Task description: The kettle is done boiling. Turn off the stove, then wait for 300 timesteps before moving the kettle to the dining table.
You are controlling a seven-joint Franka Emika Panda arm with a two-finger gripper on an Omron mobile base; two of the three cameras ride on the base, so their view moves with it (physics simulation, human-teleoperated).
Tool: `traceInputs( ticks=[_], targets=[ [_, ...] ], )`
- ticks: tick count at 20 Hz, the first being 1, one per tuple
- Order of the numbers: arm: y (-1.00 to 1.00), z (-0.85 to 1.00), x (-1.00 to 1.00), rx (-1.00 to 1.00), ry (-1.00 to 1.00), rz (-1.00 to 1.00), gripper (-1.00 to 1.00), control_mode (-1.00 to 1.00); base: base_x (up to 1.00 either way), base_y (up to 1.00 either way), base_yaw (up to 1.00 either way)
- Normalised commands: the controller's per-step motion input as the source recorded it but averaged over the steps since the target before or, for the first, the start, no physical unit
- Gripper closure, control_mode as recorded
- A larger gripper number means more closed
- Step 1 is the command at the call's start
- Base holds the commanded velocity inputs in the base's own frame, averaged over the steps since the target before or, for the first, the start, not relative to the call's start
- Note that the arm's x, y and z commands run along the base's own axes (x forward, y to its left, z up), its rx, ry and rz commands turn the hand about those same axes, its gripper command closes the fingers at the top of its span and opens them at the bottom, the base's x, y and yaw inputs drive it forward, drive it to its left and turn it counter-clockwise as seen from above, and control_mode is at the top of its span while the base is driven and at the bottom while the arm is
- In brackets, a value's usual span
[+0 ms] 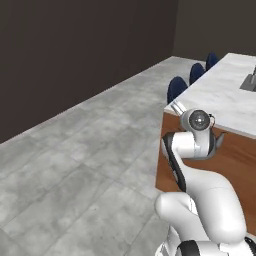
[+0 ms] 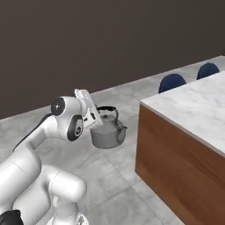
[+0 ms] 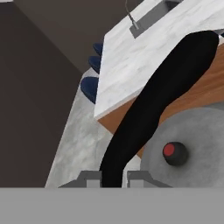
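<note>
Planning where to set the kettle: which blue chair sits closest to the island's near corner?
The dark blue chair nearest the white marble island's corner; the other chairs sit farther along the edge.

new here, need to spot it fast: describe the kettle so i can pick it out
Find the long white marble-topped dining table with its wooden base. Just off its near corner, the white arm's gripper holds up the kettle by its black arched handle: small, squat, grey metal, the one rounded object near the blue chairs.
</note>
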Motion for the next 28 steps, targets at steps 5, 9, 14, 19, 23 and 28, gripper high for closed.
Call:
traceInputs(
  ticks=[5, 9, 14, 19, 23, 28],
  targets=[
    [0.0, 0.0, 0.0, 0.0, 0.0, 0.0, 1.0, 1.0, 0.59, 0.38, -0.29],
    [0.0, 0.0, 0.0, 0.0, 0.0, 0.0, 1.0, 1.0, 0.6, 0.25, -0.29],
    [0.0, 0.0, 0.0, 0.0, 0.0, 0.0, 1.0, 1.0, 0.64, 0.04, -0.23],
    [0.0, 0.0, 0.0, 0.0, 0.0, 0.0, 1.0, 1.0, 0.68, 0.0, -0.19],
    [0.0, 0.0, 0.0, 0.0, 0.0, 0.0, 1.0, 1.0, 0.66, 0.0, -0.17],
    [0.0, 0.0, 0.0, 0.0, 0.0, 0.0, 1.0, 1.0, 0.66, 0.0, -0.16]
  ],
)
